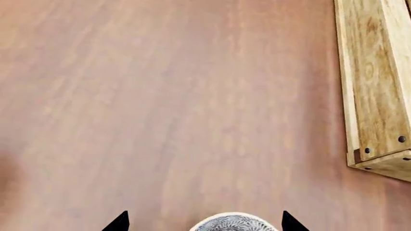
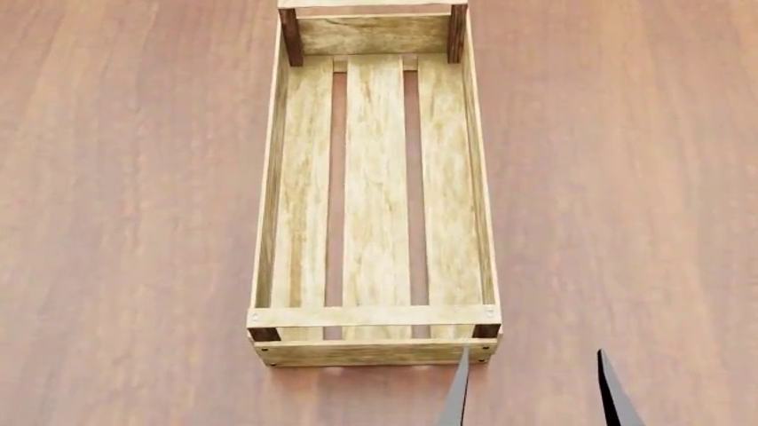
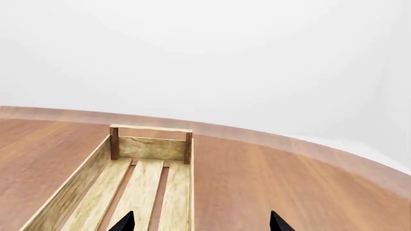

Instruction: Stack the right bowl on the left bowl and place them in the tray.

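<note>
Wide red-brown wooden table (image 2: 130,213) filling the head view, ending at a curved far edge against a plain white backdrop in the right wrist view. Long light-wood tray (image 2: 375,195) lying at centre, lengthwise from near to far, with three floor slats, low sides and darker corner posts; nothing inside it. Right gripper (image 2: 533,390) low at the near right, just past the tray's near right corner, its two dark fingertips (image 2: 455,395) spread apart with only bare table showing between them. Left gripper (image 1: 204,222) seen only in its own wrist view, dark tips standing apart on either side of a grey patterned bowl (image 1: 234,223), of which just a rounded sliver shows; contact with it impossible to tell. Tray corner (image 1: 378,159) near that bowl, not touching.
</note>
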Tool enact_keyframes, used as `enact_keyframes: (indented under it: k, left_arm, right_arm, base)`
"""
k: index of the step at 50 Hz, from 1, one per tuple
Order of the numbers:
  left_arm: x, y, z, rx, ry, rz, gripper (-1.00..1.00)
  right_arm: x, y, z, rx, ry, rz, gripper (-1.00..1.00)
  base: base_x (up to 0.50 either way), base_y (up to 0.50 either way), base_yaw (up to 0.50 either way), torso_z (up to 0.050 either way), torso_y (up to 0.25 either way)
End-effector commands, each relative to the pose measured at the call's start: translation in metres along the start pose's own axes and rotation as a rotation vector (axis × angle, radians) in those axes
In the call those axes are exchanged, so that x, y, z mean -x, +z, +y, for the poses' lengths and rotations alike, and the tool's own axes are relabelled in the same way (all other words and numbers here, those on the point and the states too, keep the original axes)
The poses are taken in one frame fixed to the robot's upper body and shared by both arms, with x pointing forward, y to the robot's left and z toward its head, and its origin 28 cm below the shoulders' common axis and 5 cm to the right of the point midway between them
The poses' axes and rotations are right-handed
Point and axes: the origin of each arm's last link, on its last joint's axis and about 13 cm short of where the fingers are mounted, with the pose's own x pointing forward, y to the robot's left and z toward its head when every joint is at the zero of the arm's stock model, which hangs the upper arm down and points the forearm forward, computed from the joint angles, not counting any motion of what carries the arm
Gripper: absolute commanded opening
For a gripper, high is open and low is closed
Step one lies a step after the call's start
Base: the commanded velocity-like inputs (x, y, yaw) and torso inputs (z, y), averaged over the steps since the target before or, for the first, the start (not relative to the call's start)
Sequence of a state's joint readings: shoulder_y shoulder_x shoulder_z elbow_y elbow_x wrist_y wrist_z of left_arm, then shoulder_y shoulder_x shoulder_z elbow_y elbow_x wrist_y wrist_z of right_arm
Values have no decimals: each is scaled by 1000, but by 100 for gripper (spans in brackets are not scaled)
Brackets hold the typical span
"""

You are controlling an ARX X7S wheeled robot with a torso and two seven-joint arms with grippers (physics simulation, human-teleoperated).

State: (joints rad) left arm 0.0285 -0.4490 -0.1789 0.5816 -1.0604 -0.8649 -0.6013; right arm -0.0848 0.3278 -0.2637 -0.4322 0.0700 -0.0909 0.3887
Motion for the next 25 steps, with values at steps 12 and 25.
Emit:
enact_keyframes:
  k: [12, 25]
  left_arm:
    - [14, -9, 1, 1, 22, 39, 100]
    - [22, -6, 3, 23, 36, 24, 100]
  right_arm:
    - [2, -3, 1, 6, 1, 11, 100]
    - [3, -5, 2, 9, 6, 19, 100]
  base:
    - [0, 0, 0, 0, 0]
    - [0, 0, 0, 0, 0]
